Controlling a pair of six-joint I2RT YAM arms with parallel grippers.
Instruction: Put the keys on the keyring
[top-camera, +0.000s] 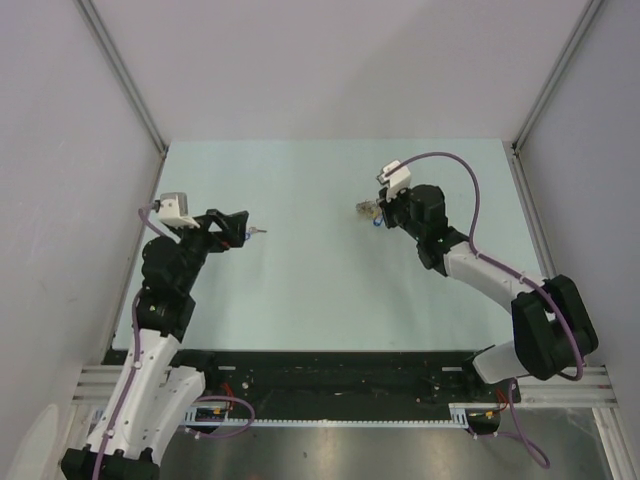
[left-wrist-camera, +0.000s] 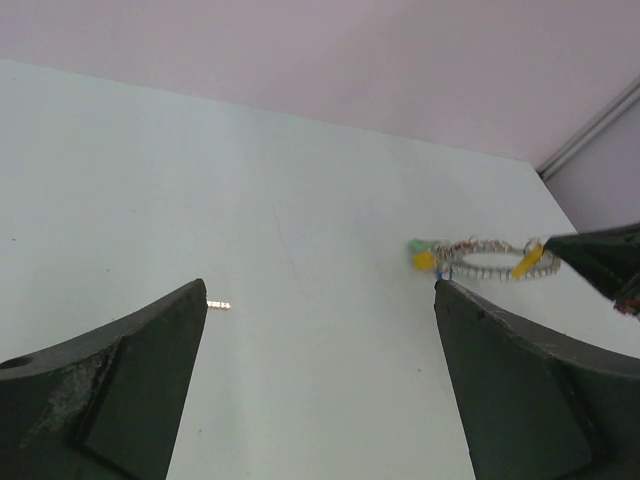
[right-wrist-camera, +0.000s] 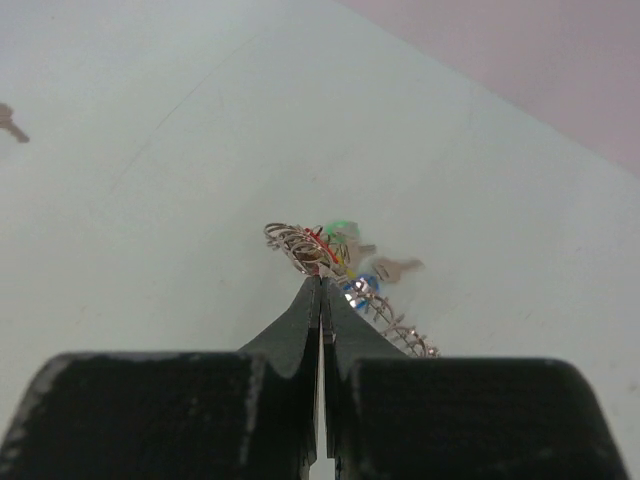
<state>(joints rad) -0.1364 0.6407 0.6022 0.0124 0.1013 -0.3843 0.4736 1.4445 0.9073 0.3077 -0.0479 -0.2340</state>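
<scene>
The keyring is a coiled metal ring with small keys and red, green, blue and yellow tags. My right gripper is shut on its near edge. The ring also shows in the top view in front of the right gripper, and in the left wrist view. One loose small silver key lies on the table just beside my left gripper's left fingertip. I see a blue tag on it. It also shows in the top view and the right wrist view. My left gripper is wide open and empty.
The pale green table top is bounded by white walls with metal corner posts at the back left and right. The arm bases stand on the black rail at the near edge.
</scene>
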